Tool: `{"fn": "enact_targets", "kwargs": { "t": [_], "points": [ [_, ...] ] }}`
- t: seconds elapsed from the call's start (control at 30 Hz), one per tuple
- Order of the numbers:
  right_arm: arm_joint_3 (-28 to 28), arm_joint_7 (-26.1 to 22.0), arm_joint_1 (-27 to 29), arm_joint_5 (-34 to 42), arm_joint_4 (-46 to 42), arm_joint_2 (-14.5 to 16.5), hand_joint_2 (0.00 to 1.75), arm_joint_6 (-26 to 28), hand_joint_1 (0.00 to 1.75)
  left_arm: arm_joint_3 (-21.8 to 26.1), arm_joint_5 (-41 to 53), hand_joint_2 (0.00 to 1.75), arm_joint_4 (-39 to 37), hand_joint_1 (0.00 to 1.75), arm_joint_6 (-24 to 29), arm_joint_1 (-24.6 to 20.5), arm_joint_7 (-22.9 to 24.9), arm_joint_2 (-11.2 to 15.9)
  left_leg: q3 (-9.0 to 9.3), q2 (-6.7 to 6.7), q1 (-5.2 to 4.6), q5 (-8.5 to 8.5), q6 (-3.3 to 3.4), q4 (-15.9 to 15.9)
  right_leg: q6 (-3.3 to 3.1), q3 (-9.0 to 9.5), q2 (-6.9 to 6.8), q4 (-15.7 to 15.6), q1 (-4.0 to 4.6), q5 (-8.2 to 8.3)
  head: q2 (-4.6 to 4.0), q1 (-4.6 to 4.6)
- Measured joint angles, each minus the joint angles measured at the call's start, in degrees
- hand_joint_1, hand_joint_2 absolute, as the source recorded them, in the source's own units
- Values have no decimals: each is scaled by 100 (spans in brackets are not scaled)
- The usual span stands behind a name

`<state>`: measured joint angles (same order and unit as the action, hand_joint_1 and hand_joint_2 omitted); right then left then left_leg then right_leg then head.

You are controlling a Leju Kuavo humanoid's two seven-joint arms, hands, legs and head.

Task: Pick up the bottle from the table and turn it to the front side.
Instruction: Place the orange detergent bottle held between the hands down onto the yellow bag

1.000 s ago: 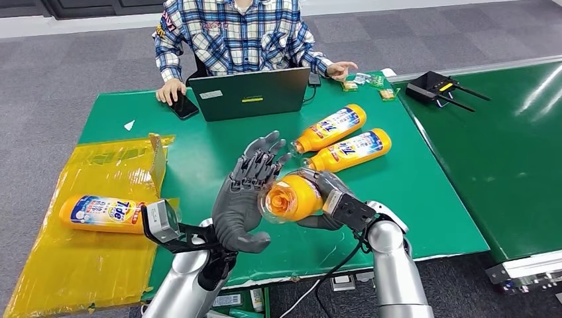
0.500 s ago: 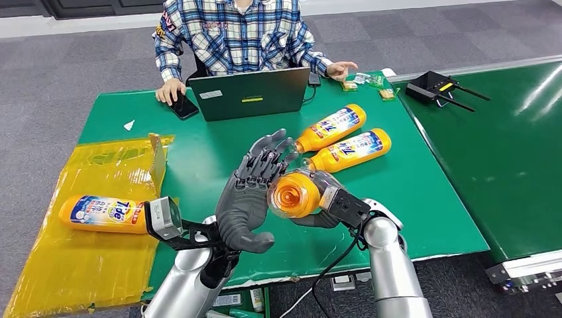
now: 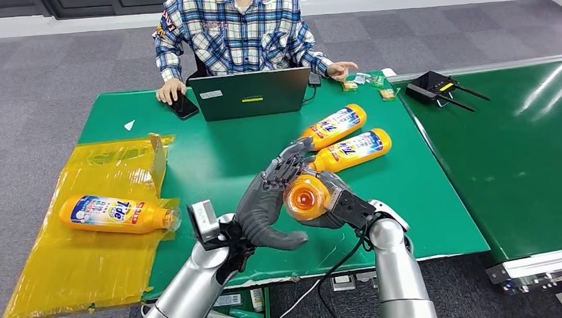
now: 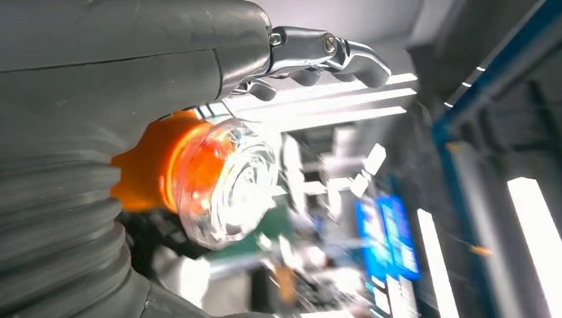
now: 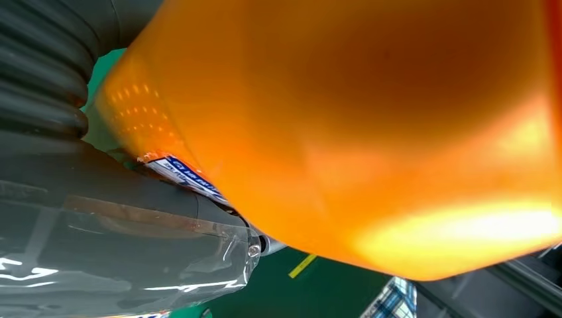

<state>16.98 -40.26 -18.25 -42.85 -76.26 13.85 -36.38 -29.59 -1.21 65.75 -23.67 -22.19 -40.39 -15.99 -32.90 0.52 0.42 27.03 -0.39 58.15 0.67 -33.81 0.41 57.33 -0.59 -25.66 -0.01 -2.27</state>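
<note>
Your right hand [image 3: 331, 199] is clamped round the orange Tide bottle [image 3: 306, 197], holding it clear above the green tabletop [image 3: 212, 156]. The bottle's long axis points roughly at the head camera, clear cap end toward you. Your left hand [image 3: 268, 202] sits just beside the cap, fingers [image 3: 281, 169] spread and lying along the bottle's left side; it is open and does not grip. The left hand is therefore nearer the cap end, so the turn likely hinges on it. Two more bottles [image 3: 344, 139] lie beyond, a fourth bottle [image 3: 109, 212] on the yellow sheet [image 3: 66, 265].
</note>
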Motion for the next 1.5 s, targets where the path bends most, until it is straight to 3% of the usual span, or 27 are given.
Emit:
{"fn": "enact_targets", "kwargs": {
  "t": [0.17,0.4,0.6,0.8,0.93,1.5],
  "points": [
    [-7,-5,75,14,-157,-9,175,0,175,-141,821,175,-356,0,1097,-144,17,-1,0,3,0,0,0,0,0,-2,1,0,0,0,0,0],
    [-24,-5,117,48,-290,4,175,-1,175,-462,1491,175,-857,0,2179,-288,20,3,-1,2,0,0,0,0,0,-1,1,0,-1,0,1,0],
    [-24,-7,165,62,-351,5,175,-1,175,-615,1635,175,-1114,0,2664,-370,15,5,-3,1,-1,0,0,0,0,-1,1,0,-1,0,1,0],
    [-24,-7,182,77,-363,5,175,-1,175,-669,1650,175,-1201,3,2824,-389,15,13,-3,1,0,0,0,0,0,-1,1,0,-1,0,0,0],
    [-24,-7,188,73,-363,6,175,0,175,-715,1521,175,-1181,175,2842,-380,15,32,-4,1,0,0,0,0,0,-1,1,1,-1,0,1,0],
    [-33,-20,117,1,-349,152,175,-1,175,-780,841,175,-226,175,3253,-61,46,310,-4,3,0,0,0,0,0,-3,3,1,0,0,1,0]
  ]
}}
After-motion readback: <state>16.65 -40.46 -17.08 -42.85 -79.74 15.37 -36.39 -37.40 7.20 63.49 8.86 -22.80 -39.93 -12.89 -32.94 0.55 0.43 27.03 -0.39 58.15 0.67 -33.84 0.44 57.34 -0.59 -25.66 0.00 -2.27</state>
